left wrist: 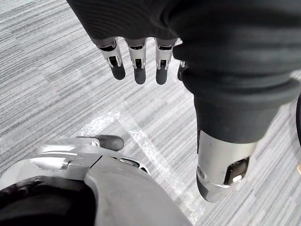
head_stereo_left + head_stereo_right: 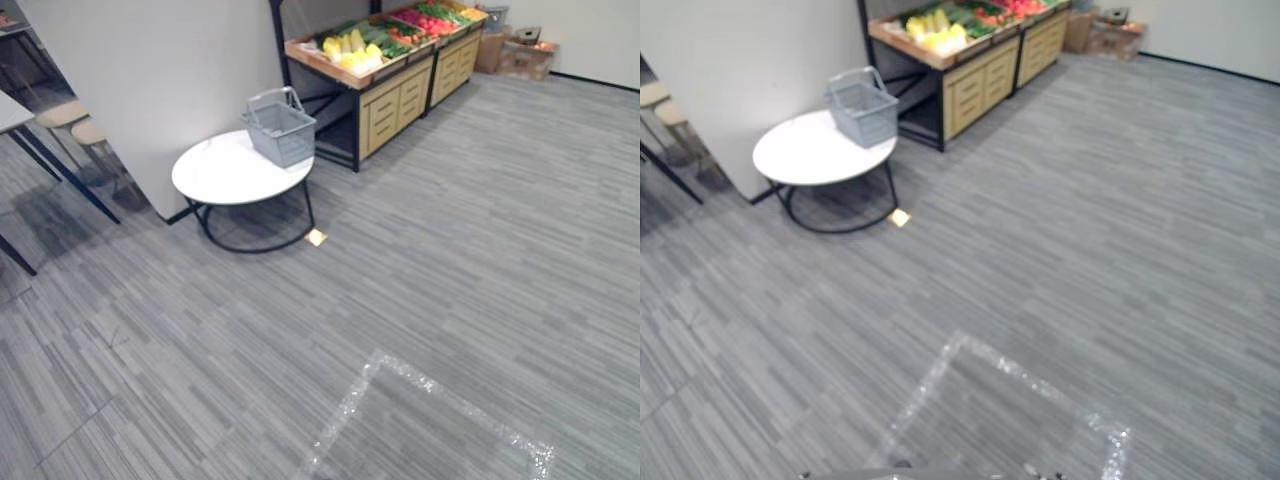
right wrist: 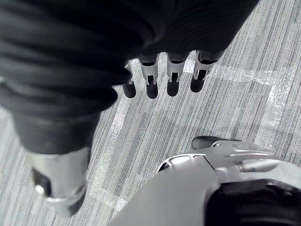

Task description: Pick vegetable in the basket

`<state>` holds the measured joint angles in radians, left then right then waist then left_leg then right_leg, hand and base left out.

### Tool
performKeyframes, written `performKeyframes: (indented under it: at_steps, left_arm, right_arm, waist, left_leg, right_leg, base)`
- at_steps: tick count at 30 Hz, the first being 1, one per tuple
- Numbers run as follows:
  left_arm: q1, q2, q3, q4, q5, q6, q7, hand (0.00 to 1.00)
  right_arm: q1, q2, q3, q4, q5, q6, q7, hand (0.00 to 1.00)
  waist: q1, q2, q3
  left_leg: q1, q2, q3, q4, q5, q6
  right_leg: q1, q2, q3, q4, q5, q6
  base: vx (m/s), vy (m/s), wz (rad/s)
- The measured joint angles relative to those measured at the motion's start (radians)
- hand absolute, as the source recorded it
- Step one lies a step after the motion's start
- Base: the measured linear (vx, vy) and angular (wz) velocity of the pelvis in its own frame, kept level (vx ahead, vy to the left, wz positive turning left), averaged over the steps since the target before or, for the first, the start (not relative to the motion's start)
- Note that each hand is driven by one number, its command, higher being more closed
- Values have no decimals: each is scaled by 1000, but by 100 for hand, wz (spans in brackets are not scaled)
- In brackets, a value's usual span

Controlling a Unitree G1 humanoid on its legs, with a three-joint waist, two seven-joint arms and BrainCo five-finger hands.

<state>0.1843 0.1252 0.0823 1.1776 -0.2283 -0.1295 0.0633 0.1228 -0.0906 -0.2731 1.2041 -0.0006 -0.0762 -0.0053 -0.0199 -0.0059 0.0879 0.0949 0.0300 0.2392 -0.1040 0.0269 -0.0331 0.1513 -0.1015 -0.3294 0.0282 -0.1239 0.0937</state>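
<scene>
Grey carpet (image 1: 47, 94) beneath left hand (image 1: 138, 56), right hand (image 3: 171, 75), both hanging downward, fingers straight, empty; basket (image 2: 280, 135) on table (image 2: 215, 175) far ahead.

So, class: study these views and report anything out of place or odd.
One thing: a small yellowish scrap lies on the carpet beside the white table's black frame; what it is, I cannot tell. The grey basket stands upright.

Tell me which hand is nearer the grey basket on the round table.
Left, probably. The basket sits far ahead to the robot's left; the left hand and right hand both hang open over the carpet, well short of it.
</scene>
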Motion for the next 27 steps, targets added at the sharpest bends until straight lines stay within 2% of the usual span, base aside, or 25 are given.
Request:
performKeyframes:
  at_steps: [7, 12, 14, 17, 22, 27]
  left_arm:
    - [0, 0, -6, 0, -5, -23, 4, 0]
    - [0, 0, -8, -1, -6, -46, 33, 0]
    - [0, 0, -7, -1, -6, -46, 41, 0]
    - [-1, 1, -1, -1, -6, -47, 40, 0]
    - [-1, -4, 34, -1, -6, -47, 41, 0]
    - [-1, -4, 42, -2, -6, -55, 44, 0]
  right_arm:
    - [2, 2, 11, 0, 0, -26, -15, 0]
    - [6, 5, 22, -1, 5, -61, -44, 0]
    - [6, 8, 12, -1, 12, -62, -43, 0]
    - [4, 13, 4, -1, 55, -61, -31, 0]
    - [-13, 20, -9, -1, 210, -67, 3, 0]
    - [-39, 25, -25, -2, 242, -78, 11, 0]
  waist:
    - [-3, -12, 8]
    - [-3, -13, 17]
    - [-3, -15, 19]
    - [-3, -18, 26]
    - [-5, -16, 28]
    - [-4, -15, 30]
  left_leg:
    - [3, 2, 16, 0, -4, -6]
    - [2, 2, 19, 0, -5, -8]
    - [3, 2, 20, 0, -6, -8]
    - [13, 2, 24, 0, -10, -14]
    - [16, 3, 46, 0, -10, -14]
    - [30, 5, 61, 0, -11, -17]
  right_leg:
    - [-1, -1, -1, -12, 2, 4]
    - [1, -1, -1, -19, 3, 3]
    - [5, 0, -1, -25, 6, 1]
    - [18, 1, -2, -27, 6, 2]
    - [19, 1, -2, -29, 6, 2]
    - [28, 1, 7, -28, 6, 2]
  base:
    - [-32, 12, -6]
    - [25, 0, -1]
    - [57, -8, -1]
    - [61, -13, 0]
    - [34, -10, -4]
    - [-12, -5, -5]
